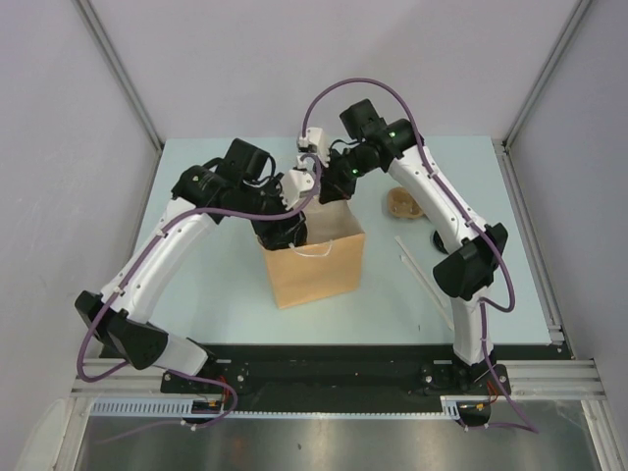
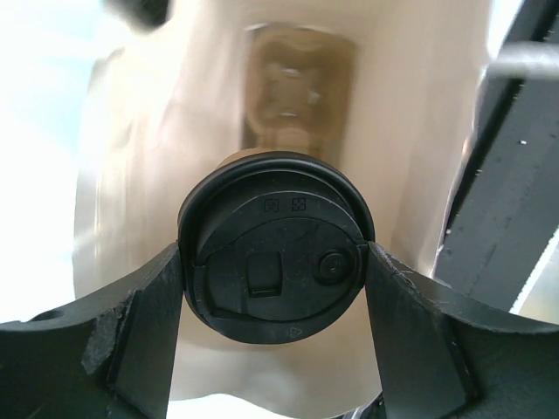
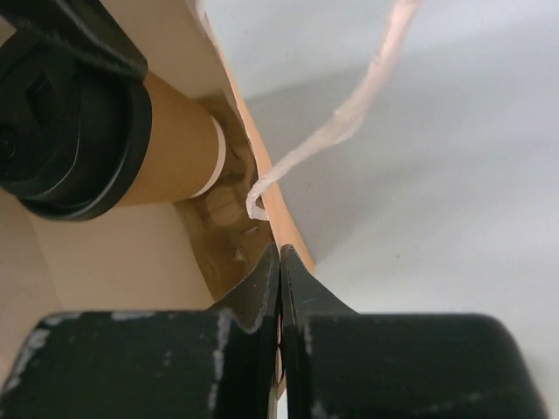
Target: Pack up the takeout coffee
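A kraft-brown paper cup with a black lid hangs inside the top of the tall brown paper bag. My left gripper is shut on it, one finger on each side of the lid. In the top view that gripper reaches into the bag's left side. My right gripper is shut on the bag's rim, one finger inside and one outside, at the bag's back edge. A brown cup carrier lies on the table to the right of the bag.
A brown cardboard carrier lies at the bag's bottom. The bag's white handle loops past my right fingers. A thin white stick lies on the table by the right arm. Grey walls enclose the table.
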